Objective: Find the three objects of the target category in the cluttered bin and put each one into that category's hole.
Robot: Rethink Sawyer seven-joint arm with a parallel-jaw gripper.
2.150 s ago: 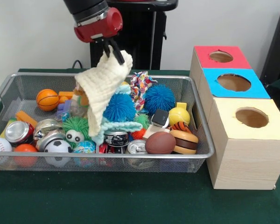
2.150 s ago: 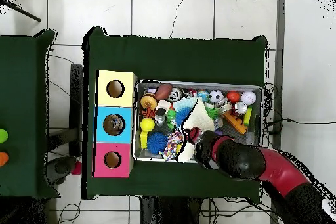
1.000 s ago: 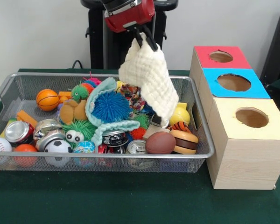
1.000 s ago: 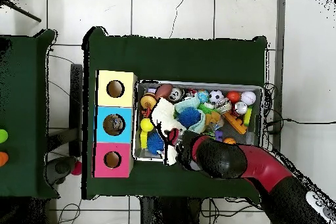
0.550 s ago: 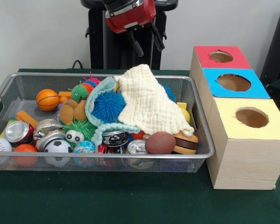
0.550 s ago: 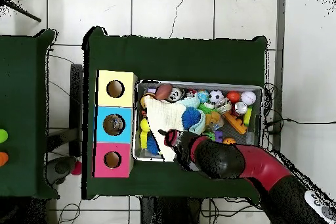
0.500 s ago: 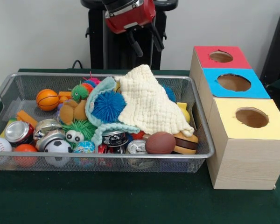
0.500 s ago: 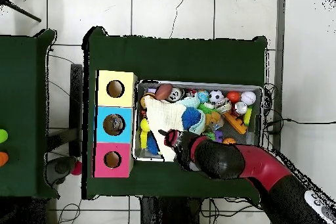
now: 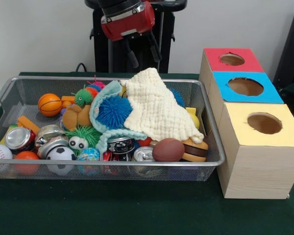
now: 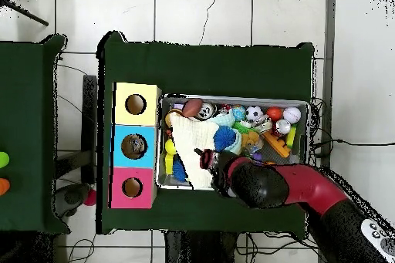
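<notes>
Surface (image 9: 137,215): dark green cloth carrying everything; the wire bin (image 9: 213,147) is the landmark.
Box row (image 9: 257,147): just beside the bin's end, red, blue and yellow tops each with a round hole, within easy reach for drops.
Bin: mesh tray heaped with balls, cans and soft toys.
Cream cloth (image 9: 157,112): draped over the heap at the bin's box end, likely hiding things beneath; a blue spiky ball (image 9: 112,111) sits just beside it.
Gripper (image 9: 140,51): hangs above the bin's far rim, jaws spread apart and empty.
Target objects: category unclear; presumably all in the bin, none carried.
</notes>
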